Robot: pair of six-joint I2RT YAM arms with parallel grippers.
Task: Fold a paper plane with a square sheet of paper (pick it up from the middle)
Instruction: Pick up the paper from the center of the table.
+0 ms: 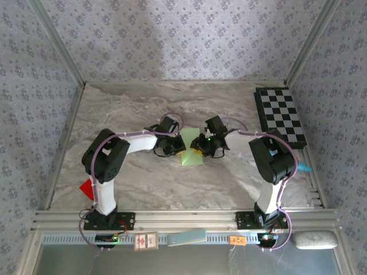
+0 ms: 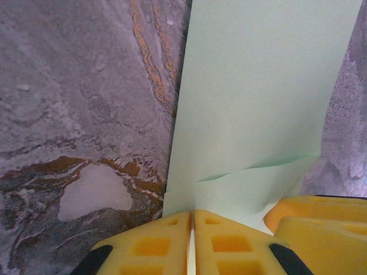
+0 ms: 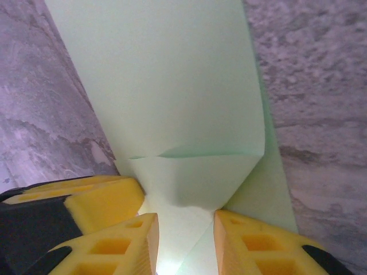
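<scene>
Pale green paper plane point(image 3: 172, 86) lying on grey marbled bench point(image 3: 321, 86), folded flap across its near end, right hand point(image 3: 186, 246) with yellow fingers point(image 3: 252, 246) apart astride that end, another yellow pad point(image 3: 97, 197) at near left.

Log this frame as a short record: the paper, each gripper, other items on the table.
paper: green paper, partly folded, centred between both grippers
left: left gripper shut on the paper's edge
right: right gripper jaws apart, straddling a folded flap
other: checkerboard at far right; red object at near left
</scene>
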